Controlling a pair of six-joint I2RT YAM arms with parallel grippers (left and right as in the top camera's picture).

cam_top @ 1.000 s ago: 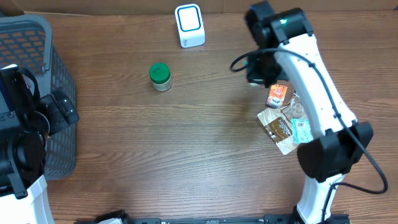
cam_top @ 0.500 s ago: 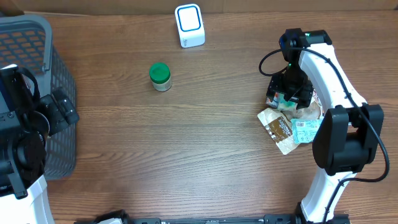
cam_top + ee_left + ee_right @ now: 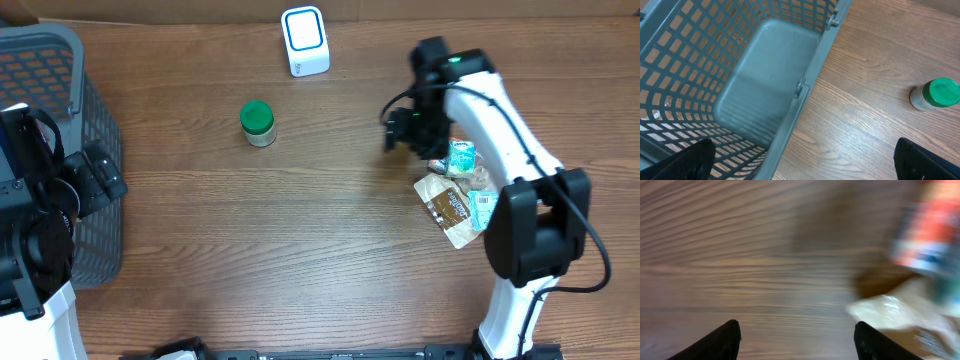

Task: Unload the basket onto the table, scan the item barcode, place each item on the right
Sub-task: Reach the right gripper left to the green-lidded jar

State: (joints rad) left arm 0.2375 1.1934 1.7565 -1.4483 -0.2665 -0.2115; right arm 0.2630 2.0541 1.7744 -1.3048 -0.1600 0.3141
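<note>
Two pincers, both spread wide, both empty. Right gripper (image 3: 797,326) hangs just beside the heap of crinkled snack packets (image 3: 455,195), moving away after putting down a teal one; a blurred orange packet (image 3: 930,230) lies nearest. White blue-ringed box scanner (image 3: 305,40) stands well apart, awaiting an item. Left gripper (image 3: 805,150) parks over the grey plastic mesh basket (image 3: 765,75), out of the way.

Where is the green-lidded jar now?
Overhead, the jar stands on the table left of centre, below-left of the scanner, right of the basket.
</note>
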